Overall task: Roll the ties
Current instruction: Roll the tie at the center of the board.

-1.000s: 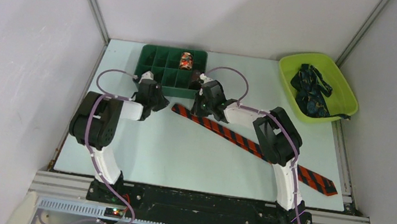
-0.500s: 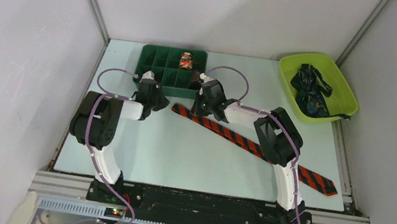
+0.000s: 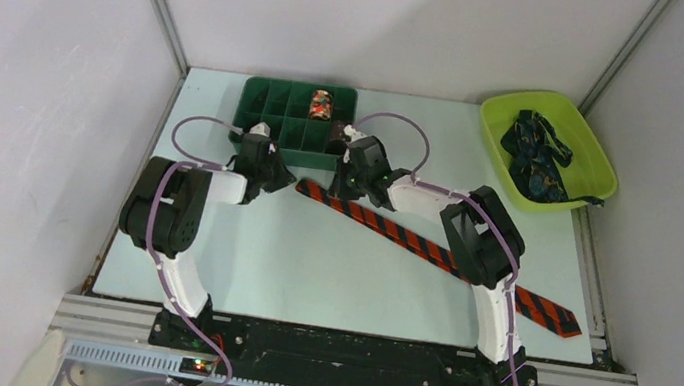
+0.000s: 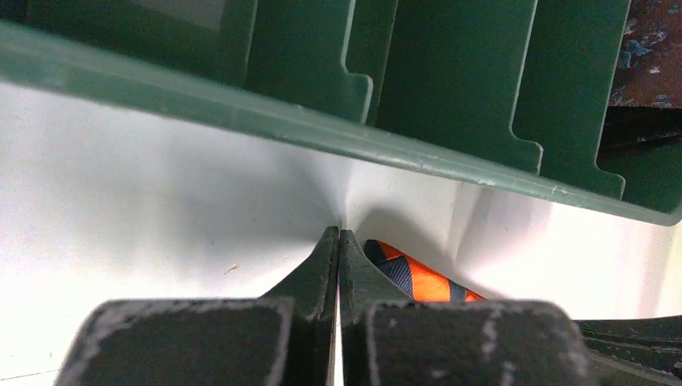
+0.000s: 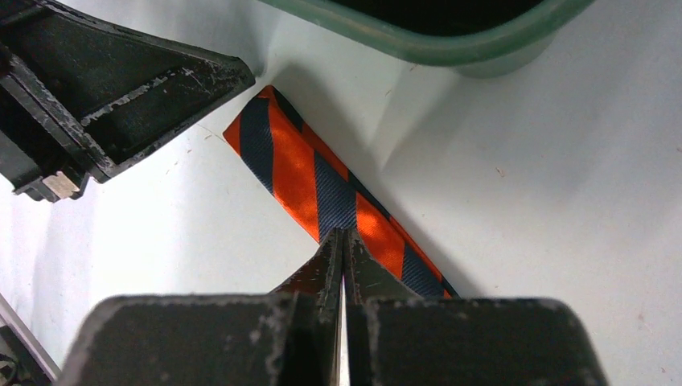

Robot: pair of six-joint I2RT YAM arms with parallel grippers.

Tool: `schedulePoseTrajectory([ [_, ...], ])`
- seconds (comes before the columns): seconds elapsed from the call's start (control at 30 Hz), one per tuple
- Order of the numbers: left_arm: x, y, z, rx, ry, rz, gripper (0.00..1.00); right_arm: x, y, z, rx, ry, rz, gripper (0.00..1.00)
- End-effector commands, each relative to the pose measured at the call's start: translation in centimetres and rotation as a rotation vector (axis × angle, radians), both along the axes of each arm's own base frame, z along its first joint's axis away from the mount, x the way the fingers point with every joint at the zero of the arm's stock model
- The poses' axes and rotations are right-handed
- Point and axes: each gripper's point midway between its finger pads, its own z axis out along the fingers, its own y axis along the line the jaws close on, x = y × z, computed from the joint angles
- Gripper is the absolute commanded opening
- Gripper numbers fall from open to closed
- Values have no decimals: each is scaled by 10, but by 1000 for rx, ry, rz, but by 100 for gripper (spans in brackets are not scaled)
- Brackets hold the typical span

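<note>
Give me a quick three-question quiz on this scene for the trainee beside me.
1. True or false: the left hand and the right hand are both shut.
2. The striped tie is: A) rolled into a bundle, B) laid out flat as a strip on the table, C) hanging from a hand.
3. What holds the small rolled tie?

Key: 1 true. 2 B. 3 the green divided tray, in a compartment of its back row.
</note>
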Motion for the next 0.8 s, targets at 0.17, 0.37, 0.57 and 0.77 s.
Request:
schedulePoseTrajectory([
  [0.17, -20, -3, -14, 16, 80, -55, 0, 3, 2, 2, -20, 13, -10, 0],
  [0.37, -22, -6, -12, 2, 69, -74, 0, 2, 2, -6, -35, 29, -13, 0],
  [0.57, -24, -12, -9, -27, 52, -99, 0, 2, 1, -10, -45, 37, -15, 0],
  [0.77, -23, -21, 0, -80, 19, -126, 0, 2, -1, -13, -51, 41, -19, 0],
])
